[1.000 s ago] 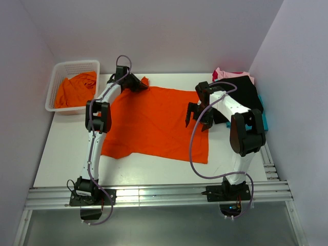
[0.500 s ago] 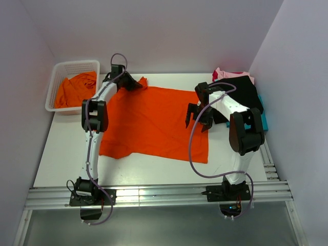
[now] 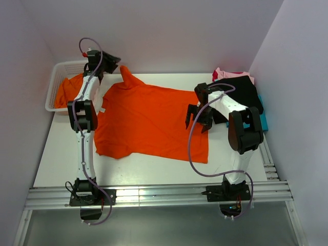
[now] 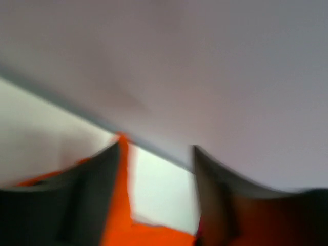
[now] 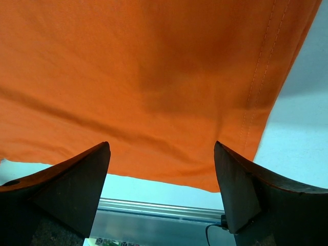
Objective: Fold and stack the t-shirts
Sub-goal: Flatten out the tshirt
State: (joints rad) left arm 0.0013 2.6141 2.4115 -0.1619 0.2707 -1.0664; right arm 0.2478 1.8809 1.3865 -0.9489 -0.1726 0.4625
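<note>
Two grippers empty: my left gripper (image 3: 106, 60) by back wall (image 3: 169, 36), over basket (image 3: 51, 95) corner, part open; my right gripper (image 3: 197, 122) wide open above right edge of spread orange t-shirt (image 3: 148, 120). Bare table (image 3: 154, 171) along near edge. Basket holds crumpled orange t-shirt (image 3: 64, 92).

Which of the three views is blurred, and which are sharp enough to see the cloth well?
Left wrist: heavy motion blur; the left gripper and the orange t-shirt are only smears. Right wrist: sharp; the t-shirt's hem stitching shows clearly. Top external: sharp, evenly lit, with only soft shadows.
</note>
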